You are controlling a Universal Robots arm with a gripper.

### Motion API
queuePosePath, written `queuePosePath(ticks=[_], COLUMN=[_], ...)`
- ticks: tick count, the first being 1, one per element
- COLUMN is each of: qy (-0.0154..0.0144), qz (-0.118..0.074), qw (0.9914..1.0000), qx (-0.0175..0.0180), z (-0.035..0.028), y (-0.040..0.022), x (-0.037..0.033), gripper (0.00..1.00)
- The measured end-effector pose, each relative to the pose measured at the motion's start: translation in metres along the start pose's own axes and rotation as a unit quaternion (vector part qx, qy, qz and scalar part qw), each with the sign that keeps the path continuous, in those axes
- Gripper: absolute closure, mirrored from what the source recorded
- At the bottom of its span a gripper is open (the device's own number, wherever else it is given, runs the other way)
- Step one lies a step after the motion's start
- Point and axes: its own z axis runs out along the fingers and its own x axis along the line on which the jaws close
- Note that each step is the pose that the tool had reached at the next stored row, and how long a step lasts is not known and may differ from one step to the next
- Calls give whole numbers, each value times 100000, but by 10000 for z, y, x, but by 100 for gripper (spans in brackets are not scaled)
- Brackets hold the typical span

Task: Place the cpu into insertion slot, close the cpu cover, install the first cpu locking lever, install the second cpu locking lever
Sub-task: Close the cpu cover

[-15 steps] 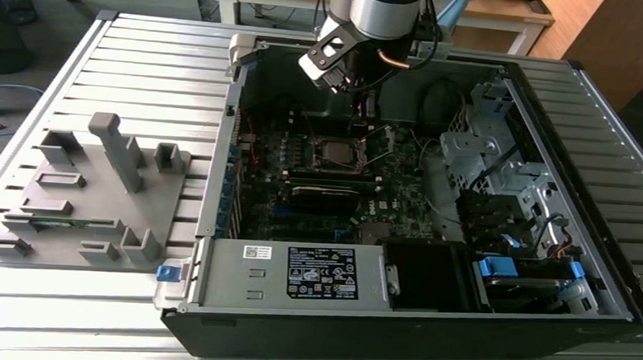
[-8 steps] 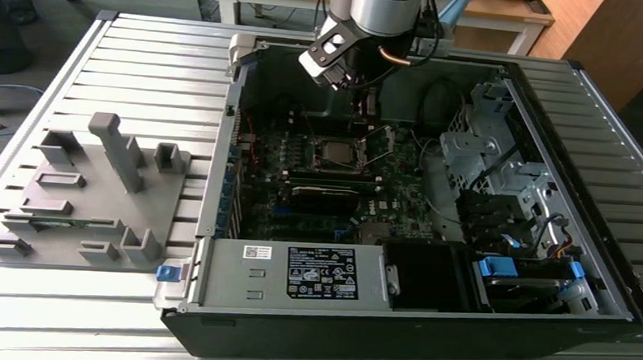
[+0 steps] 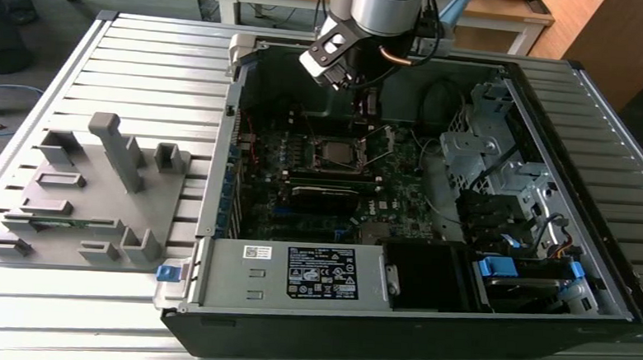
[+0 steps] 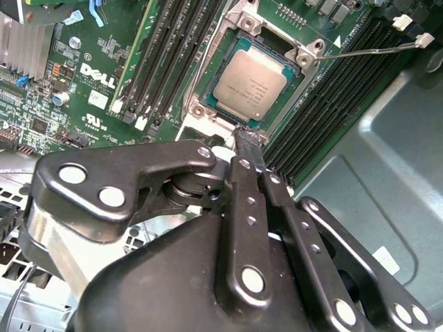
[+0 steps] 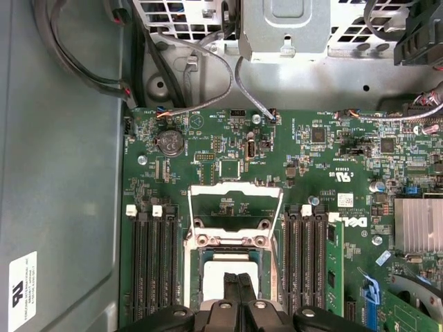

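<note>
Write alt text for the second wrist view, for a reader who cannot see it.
The silver-topped cpu sits flat in the insertion slot on a green motherboard, with long black memory slots on either side. The black gripper, its fingers together, reaches down with its tips right at one edge of the slot.

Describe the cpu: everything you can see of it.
The cpu is a small flat square chip with a dull silver-grey metal lid, faintly printed, and a thin green border around it. It lies flat in the insertion slot with its top bare: the cpu cover is swung open, away from it. The gripper, fingers together, sits at one edge of the slot; whether it touches the chip cannot be told.
</note>
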Motion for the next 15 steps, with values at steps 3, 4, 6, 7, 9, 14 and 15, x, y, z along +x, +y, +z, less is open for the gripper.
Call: queuePosePath(ticks=[3, 4, 6, 7, 9, 14, 15], qy=[0, 3, 4, 3, 2, 4, 2], qz=[2, 2, 2, 1, 3, 2, 2], qw=[100000, 100000, 100000, 100000, 100000, 100000, 100000], qx=[-4, -3, -4, -4, -4, -6, -3], z=[0, 1, 1, 1, 1, 3, 3], y=[13, 17, 26, 30, 39, 98, 98], x=[0, 0, 0, 0, 0, 1, 1], gripper=[89, 89, 89, 89, 89, 89, 89])
